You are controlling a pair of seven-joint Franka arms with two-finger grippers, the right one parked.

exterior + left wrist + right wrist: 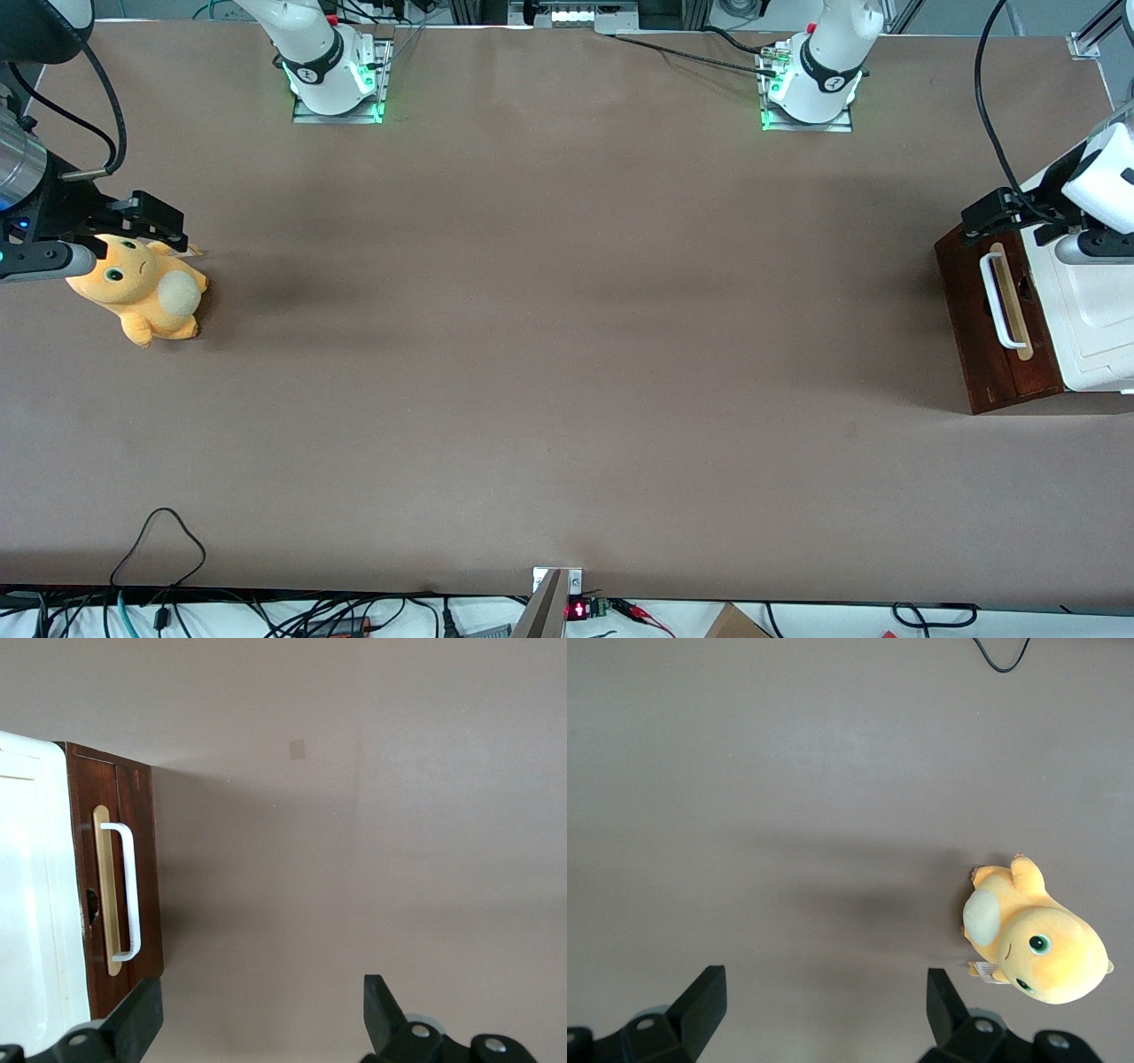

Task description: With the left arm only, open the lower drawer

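The lower drawer [997, 328] sits at the working arm's end of the table [549, 354], its dark reddish-brown front closed flush and facing the open middle of the table, with the white bar handle [994, 299] standing off a pale wood strip [1012, 301]. The left arm [1099, 190] reaches over the white cabinet top [1094, 319], and its hand [997, 215] hovers high above the end of the drawer front farther from the front camera, touching nothing; in the wrist view its two fingers [137, 1019] stand wide apart and hold nothing. The step in hand looks like the approach to the handle. To do it well, the hand should come down with one finger between bar and wood strip, close near the bar's middle, not its end, and then pull straight out from the front, so the drawer does not rack or drag the cabinet along. Room is generous: the table in front of the drawer is bare brown surface. The cabinet stands close to the table's end edge, so any sideways shove is the risk. An orange plush toy [142, 288] lies well apart, at the parked arm's end.
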